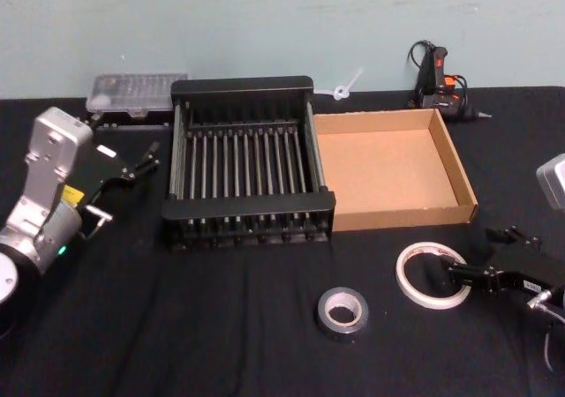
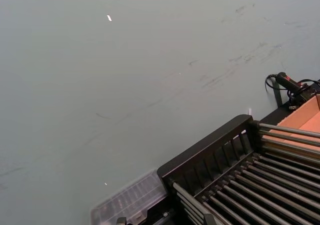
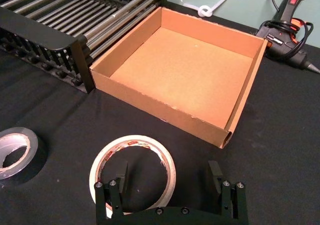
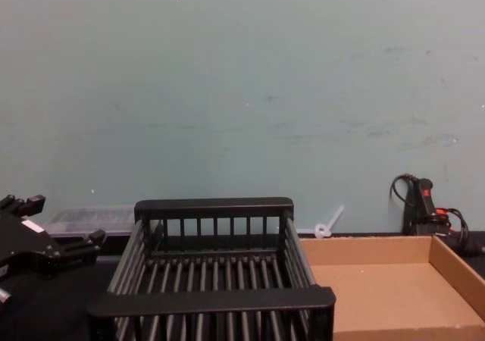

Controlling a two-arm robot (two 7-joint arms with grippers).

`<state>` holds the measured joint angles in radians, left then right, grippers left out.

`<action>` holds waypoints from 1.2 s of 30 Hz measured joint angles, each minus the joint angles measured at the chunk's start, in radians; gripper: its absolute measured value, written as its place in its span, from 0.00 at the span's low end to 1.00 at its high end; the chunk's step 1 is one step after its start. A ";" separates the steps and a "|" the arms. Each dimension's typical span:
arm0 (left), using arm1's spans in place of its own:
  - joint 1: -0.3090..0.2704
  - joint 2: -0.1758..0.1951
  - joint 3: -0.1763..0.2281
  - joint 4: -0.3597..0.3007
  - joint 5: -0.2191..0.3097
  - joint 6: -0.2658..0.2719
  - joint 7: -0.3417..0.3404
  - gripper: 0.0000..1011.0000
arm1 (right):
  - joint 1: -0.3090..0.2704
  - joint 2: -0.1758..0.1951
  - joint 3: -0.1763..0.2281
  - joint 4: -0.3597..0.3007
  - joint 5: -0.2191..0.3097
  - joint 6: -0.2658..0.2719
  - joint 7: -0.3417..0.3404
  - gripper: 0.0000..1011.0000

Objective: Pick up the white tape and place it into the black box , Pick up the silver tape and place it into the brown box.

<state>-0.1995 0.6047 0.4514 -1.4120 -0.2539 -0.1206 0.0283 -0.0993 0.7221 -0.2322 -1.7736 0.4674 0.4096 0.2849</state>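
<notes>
The white tape (image 1: 433, 275), a thin flat ring with red print on its face, is lying on the black cloth near the table's (image 1: 247, 326) front right. The right gripper (image 1: 452, 273) is hovering at the ring's right rim, fingers spread, one over the ring and one outside it. The silver tape (image 1: 342, 312), a thick dull-grey roll with a round hole, is resting just left of it, nearer the front edge. Farther back, the tan cardboard brown box (image 1: 388, 163) is sitting open and touching the slatted plastic black box (image 1: 243, 163) on its left. The left gripper (image 1: 132, 163) is hanging left of the crate, fingers apart. Open cloth is surrounding both rolls.
</notes>
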 joint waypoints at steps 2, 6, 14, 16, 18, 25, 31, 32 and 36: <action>0.000 0.000 0.000 0.000 0.000 0.000 0.000 0.99 | 0.004 -0.006 0.000 0.007 -0.006 0.003 0.004 0.99; 0.000 0.000 0.000 0.000 0.000 0.000 0.000 0.99 | 0.009 -0.016 -0.001 0.019 -0.015 0.011 0.008 0.99; 0.000 0.000 0.000 0.000 0.000 0.000 0.000 0.99 | 0.011 -0.033 0.008 0.032 -0.028 0.033 0.014 0.99; 0.000 0.000 0.000 0.000 0.000 0.000 0.000 0.99 | 0.011 -0.037 0.009 0.035 -0.029 0.037 0.015 0.99; 0.000 0.000 0.000 0.000 0.000 0.000 0.000 0.99 | 0.013 -0.041 0.011 0.038 -0.032 0.042 0.015 0.99; 0.000 0.000 0.000 0.000 0.000 0.000 0.000 0.99 | 0.017 -0.055 0.013 0.050 -0.041 0.052 0.017 0.99; 0.000 0.000 0.000 0.000 0.000 0.000 0.000 0.99 | 0.023 -0.066 0.013 0.061 -0.046 0.061 0.022 0.99; 0.000 0.000 0.000 0.000 0.000 0.000 0.000 0.99 | 0.024 -0.067 0.013 0.062 -0.046 0.062 0.023 0.99; 0.000 0.000 0.000 0.000 0.000 0.000 0.000 0.99 | 0.026 -0.072 0.013 0.067 -0.048 0.065 0.028 0.99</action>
<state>-0.1995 0.6047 0.4514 -1.4120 -0.2539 -0.1206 0.0283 -0.0729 0.6501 -0.2190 -1.7066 0.4194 0.4746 0.3129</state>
